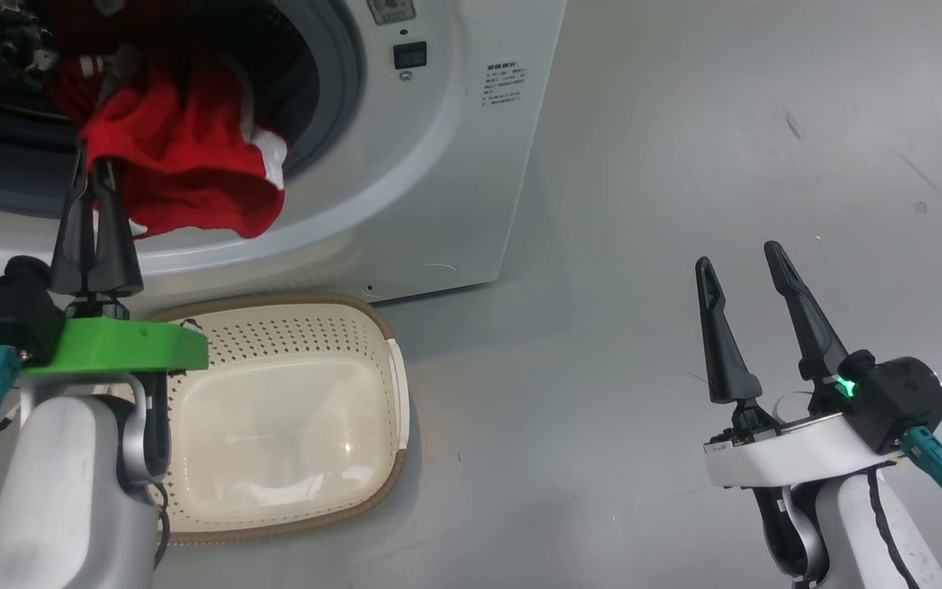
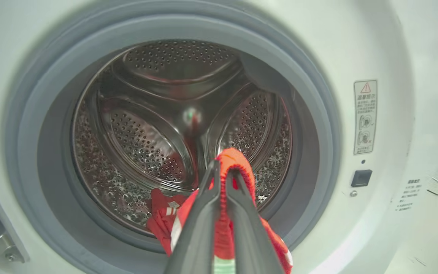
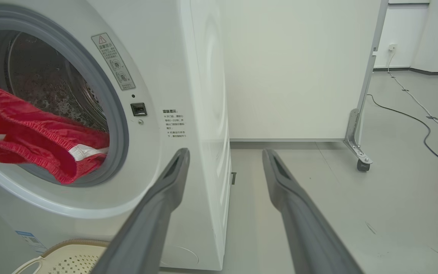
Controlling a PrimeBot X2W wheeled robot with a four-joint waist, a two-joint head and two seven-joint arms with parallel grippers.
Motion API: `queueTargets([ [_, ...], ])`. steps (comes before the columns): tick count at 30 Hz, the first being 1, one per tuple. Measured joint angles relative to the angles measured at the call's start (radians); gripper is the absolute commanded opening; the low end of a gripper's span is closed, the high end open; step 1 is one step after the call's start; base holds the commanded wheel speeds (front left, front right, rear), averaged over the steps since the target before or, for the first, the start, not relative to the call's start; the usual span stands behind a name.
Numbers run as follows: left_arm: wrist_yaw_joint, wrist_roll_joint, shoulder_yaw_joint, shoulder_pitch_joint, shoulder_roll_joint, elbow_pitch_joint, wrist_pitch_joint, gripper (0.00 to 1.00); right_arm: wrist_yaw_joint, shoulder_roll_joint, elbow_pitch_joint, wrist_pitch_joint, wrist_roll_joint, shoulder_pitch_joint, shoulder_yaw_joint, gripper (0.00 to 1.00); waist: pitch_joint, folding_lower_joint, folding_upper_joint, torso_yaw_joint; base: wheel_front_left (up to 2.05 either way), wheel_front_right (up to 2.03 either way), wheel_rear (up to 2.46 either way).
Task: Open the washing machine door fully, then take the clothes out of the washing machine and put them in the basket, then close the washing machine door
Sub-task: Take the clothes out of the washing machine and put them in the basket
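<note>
Left gripper (image 1: 93, 164) pinched shut on a fold of the red clothes (image 1: 185, 155), which hang half out of the washing machine (image 1: 438, 147) port across the grey gasket (image 2: 319, 133), a tail trailing into the drum (image 2: 143, 137). Right gripper (image 1: 737, 255) spread wide, holding nothing, well off to the side. Risk: thin pinch may slip, or the tail catch on the gasket lip, dropping cloth short of the basket (image 1: 299, 335) below
</note>
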Motion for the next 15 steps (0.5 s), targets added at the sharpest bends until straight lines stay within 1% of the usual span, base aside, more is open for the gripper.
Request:
queueTargets([
  [5,0.012,0.0,-0.002,0.02,-0.025,-0.049,-0.015,0.0,0.0,0.0,0.002,0.0,-0.004,0.029,-0.001,1.0,-0.037,0.0,0.0,0.017,0.0,0.0,0.0],
  [15,0.03,0.019,-0.001,0.059,-0.026,-0.165,-0.025,0.0,0.006,0.0,0.0,0.0,-0.014,0.06,-0.002,1.0,-0.091,0.0,0.0,0.055,0.0,0.0,0.0],
])
